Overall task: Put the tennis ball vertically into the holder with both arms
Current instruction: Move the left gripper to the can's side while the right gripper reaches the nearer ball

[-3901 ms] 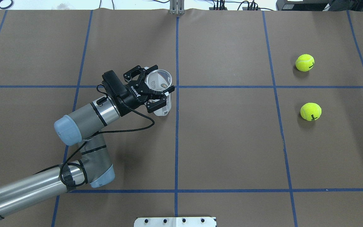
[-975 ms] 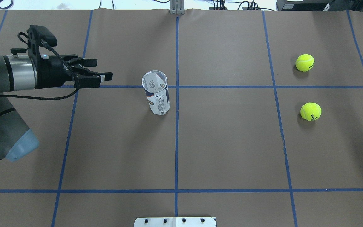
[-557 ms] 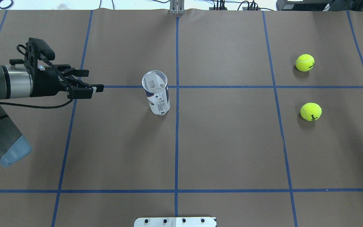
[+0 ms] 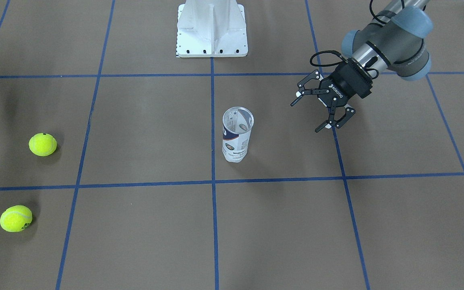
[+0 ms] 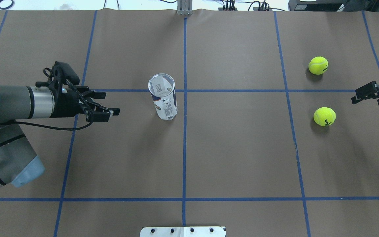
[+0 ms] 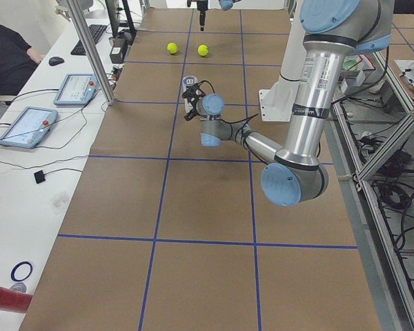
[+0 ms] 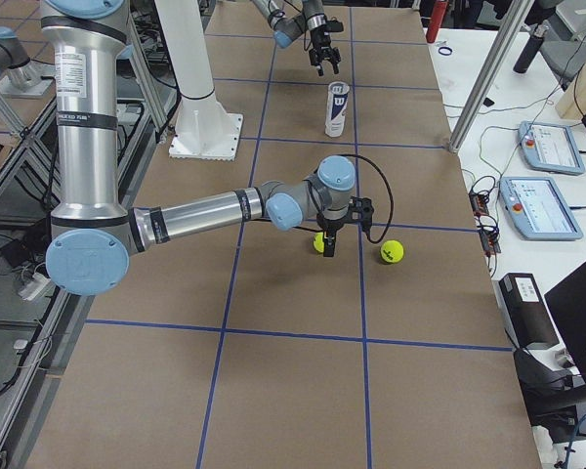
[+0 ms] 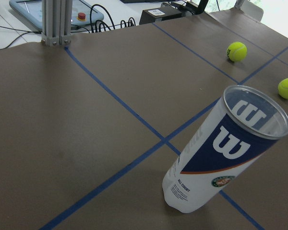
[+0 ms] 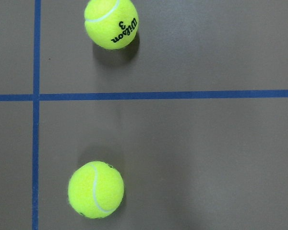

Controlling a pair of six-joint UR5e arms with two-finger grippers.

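I judge ball pick-up in hand: clear plastic navy-labelled can [image 5: 163,98] upright, empty, mid-table; left black two-finger gripper [image 4: 310,113] spread wide, empty, left of it; right black gripper [image 5: 358,96], open, must next grasp the nearer right-hand yellow felt tennis ball [image 5: 324,116].

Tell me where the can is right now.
In the overhead view the can stands upright just left of the centre tape line, with the open left gripper apart on its left.

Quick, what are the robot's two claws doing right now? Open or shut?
Left black two-finger gripper: open, holding nothing.
Right black two-finger gripper: open.
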